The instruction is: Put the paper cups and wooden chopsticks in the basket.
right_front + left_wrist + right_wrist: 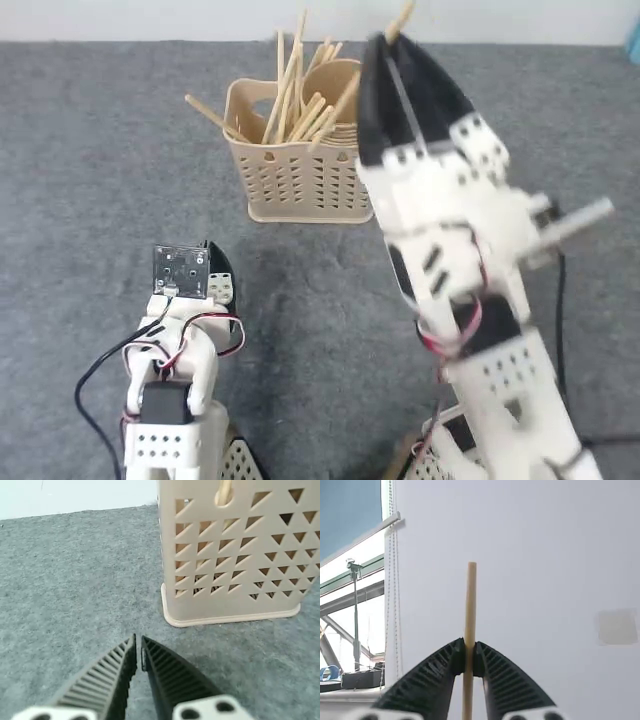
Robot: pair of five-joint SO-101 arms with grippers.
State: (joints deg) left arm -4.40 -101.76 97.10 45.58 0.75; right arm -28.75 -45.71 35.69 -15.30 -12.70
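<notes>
The beige basket [300,185] stands at the back middle of the grey mat, holding several wooden chopsticks [290,90] and stacked paper cups [338,80]. My right gripper [385,45] is raised high beside the basket's right rim, pointing upward. It is shut on one wooden chopstick [470,605], whose tip [402,18] sticks out past the fingers. My left gripper [138,644] rests low over the mat in front of the basket [235,555], shut with nothing between its fingers. From above, the left gripper [213,255] lies short of the basket's left front corner.
Grey mat [90,150] covers the table, with free room left and right of the basket. A white wall and a window [350,580] fill the background behind the raised gripper.
</notes>
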